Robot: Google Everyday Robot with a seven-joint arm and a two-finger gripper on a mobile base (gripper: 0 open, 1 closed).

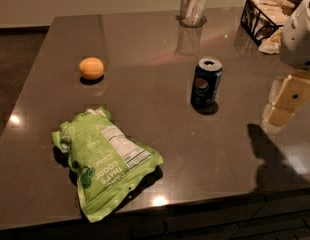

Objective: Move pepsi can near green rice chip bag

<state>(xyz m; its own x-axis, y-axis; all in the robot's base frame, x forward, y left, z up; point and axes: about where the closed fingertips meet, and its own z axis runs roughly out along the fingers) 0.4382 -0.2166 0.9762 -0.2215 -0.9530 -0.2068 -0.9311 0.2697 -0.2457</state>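
The pepsi can is dark blue with a silver top and stands upright on the dark table, right of centre. The green rice chip bag lies flat near the table's front left edge, label side up. My gripper hangs above the table at the right edge of the view, to the right of the can and a little nearer the front. Its cream fingers are apart and hold nothing. A clear gap separates it from the can. The can stands well apart from the bag.
A round orange fruit sits at the left, behind the bag. A clear glass cup stands at the back centre. A black wire basket with napkins sits at the back right. The table's front edge runs just below the bag.
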